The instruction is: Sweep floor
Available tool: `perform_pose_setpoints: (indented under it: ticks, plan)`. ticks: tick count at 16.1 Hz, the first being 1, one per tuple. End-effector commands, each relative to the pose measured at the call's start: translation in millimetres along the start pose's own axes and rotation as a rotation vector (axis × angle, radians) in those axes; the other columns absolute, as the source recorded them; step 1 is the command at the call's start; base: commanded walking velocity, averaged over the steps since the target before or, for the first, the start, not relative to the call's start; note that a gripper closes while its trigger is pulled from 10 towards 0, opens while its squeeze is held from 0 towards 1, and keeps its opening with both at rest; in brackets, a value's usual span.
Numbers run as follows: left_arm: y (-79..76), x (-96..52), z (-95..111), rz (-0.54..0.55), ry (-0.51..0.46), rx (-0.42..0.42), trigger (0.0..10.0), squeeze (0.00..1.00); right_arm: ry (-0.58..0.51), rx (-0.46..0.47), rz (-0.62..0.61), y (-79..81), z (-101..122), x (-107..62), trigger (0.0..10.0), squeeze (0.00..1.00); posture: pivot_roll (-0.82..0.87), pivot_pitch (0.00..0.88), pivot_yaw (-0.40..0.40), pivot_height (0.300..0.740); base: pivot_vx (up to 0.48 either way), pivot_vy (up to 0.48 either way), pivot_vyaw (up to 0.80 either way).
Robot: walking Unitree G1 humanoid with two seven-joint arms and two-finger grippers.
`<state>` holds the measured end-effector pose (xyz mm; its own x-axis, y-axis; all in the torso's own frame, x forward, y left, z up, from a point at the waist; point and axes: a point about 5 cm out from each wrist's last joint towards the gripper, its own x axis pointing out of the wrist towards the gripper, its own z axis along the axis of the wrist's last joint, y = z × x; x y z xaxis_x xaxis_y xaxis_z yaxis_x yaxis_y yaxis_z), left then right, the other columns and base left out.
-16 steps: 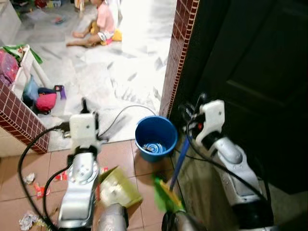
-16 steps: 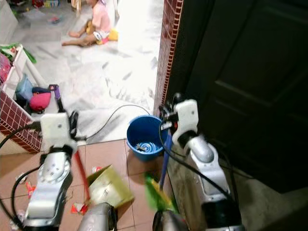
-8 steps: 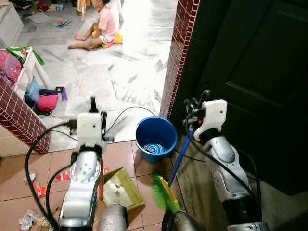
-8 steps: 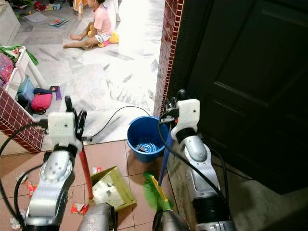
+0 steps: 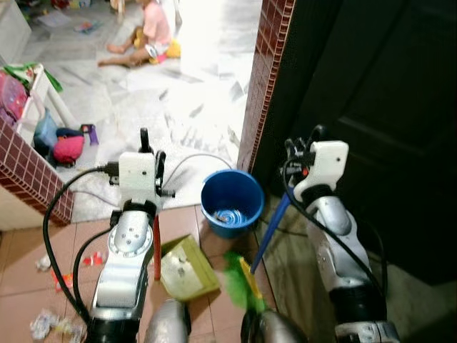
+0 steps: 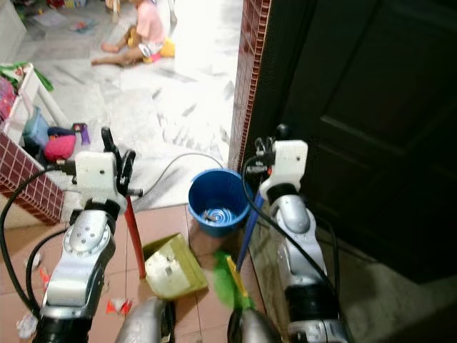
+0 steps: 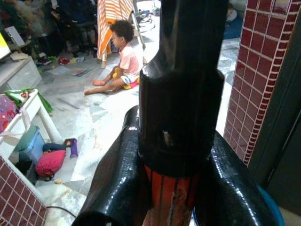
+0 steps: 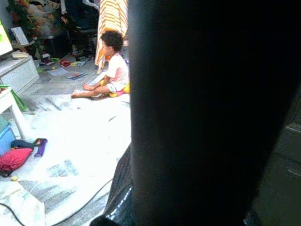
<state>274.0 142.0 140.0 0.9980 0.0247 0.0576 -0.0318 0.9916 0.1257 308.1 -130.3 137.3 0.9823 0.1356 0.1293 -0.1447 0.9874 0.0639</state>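
Note:
My left gripper [image 5: 150, 153] is shut on the red handle [image 5: 156, 246] of a yellow-green dustpan [image 5: 184, 269], which rests on the terracotta tiles in front of me. In the left wrist view the black fingers [image 7: 117, 188] clamp that red handle [image 7: 171, 200] just under its black cap. My right gripper [image 5: 299, 153] is shut on the blue broom handle [image 5: 271, 225]. The handle slants down to the green bristles [image 5: 239, 282] beside the dustpan. Scraps of litter [image 5: 50, 325] lie on the tiles at the lower left.
A blue bucket [image 5: 230, 200] stands just beyond the dustpan, with a black cable running behind it. A brick pillar [image 5: 260, 86] and a dark door [image 5: 378, 107] close off the right. A low brick wall [image 5: 28, 179] and a white rack with bags [image 5: 43, 107] stand left. A person [image 5: 153, 32] sits on the far marble floor.
Both arms have edged a little to the right and forward with their tools. The dustpan and the broom head have shifted slightly on the tiles. Both grips are unchanged.

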Motion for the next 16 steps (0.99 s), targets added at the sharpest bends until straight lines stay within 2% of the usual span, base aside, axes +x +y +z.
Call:
perform_pose_setpoints:
  ticks: [1,8,14,16]
  plan:
    - [1.8,-1.3,3,0.004,-0.011,0.002,10.0,0.0,0.002,0.018,-0.018,-0.1,-2,-1.2,10.0,0.0,0.05,0.087,0.0,0.74,-0.33,0.0,0.0]
    - [5.7,1.9,6,0.019,-0.013,0.004,10.0,0.0,0.013,0.035,-0.074,-7.4,-4,2.2,10.0,0.0,0.05,0.086,-0.006,0.74,-0.332,0.0,0.0]
    - [9.1,4.3,8,0.036,-0.031,0.012,10.0,0.0,0.009,0.023,-0.086,-10.3,-3,2.1,10.0,0.0,0.05,0.089,-0.009,0.74,0.0,0.0,0.0]
    - [14.9,7.6,13,0.067,-0.049,0.019,10.0,0.0,0.007,-0.008,-0.11,-11.8,-2,3.1,10.0,0.0,0.05,0.09,-0.013,0.74,0.0,0.0,0.0]
